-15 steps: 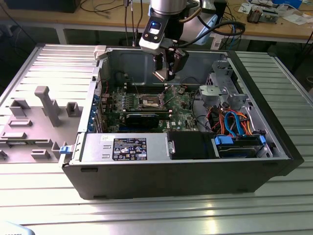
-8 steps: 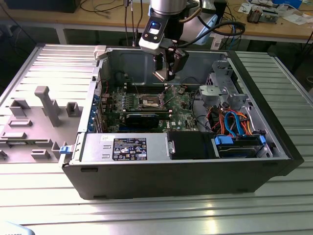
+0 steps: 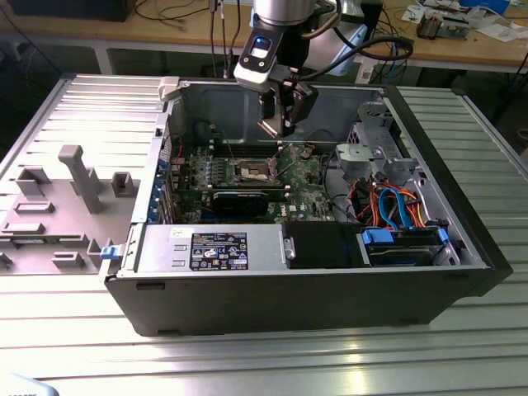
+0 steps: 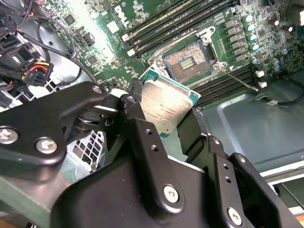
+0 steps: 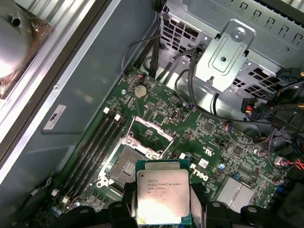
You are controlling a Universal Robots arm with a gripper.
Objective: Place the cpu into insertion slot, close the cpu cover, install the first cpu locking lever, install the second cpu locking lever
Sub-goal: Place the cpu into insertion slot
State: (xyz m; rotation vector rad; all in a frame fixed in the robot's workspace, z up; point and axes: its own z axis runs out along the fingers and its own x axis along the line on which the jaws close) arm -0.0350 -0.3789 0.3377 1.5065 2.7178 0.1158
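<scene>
Gripping the cpu [image 5: 164, 194] by two opposite edges, the gripper [image 5: 164, 212] is pressing its black fingers [image 5: 124, 209] against the chip's sides, closed only as far as the chip's width allows. In both wrist views the cpu [image 4: 168, 104] is facing the cameras with its dull silver top, its green border showing around the metal, and it is hanging in the air above the board, touching nothing but the fingers [image 4: 137, 114]. Just beyond it, the insertion slot [image 5: 126, 166] is lying bare, its dark centre exposed and the chip not yet seated in it. The cpu cover [image 5: 153, 127] is standing raised at the slot's far edge, tilted up and away from the socket. In the second wrist view a thin locking lever [image 4: 240, 80] is sticking out sideways from the insertion slot [image 4: 187, 61]. Long black memory slots [image 5: 102, 137] are running beside the socket on the green motherboard [image 5: 213, 137]. In the exterior view the gripper [image 3: 280, 124] is hovering inside the open computer case [image 3: 305, 280], over the insertion slot [image 3: 252, 172], and the case is sitting on a ribbed metal table [image 3: 247, 355].
</scene>
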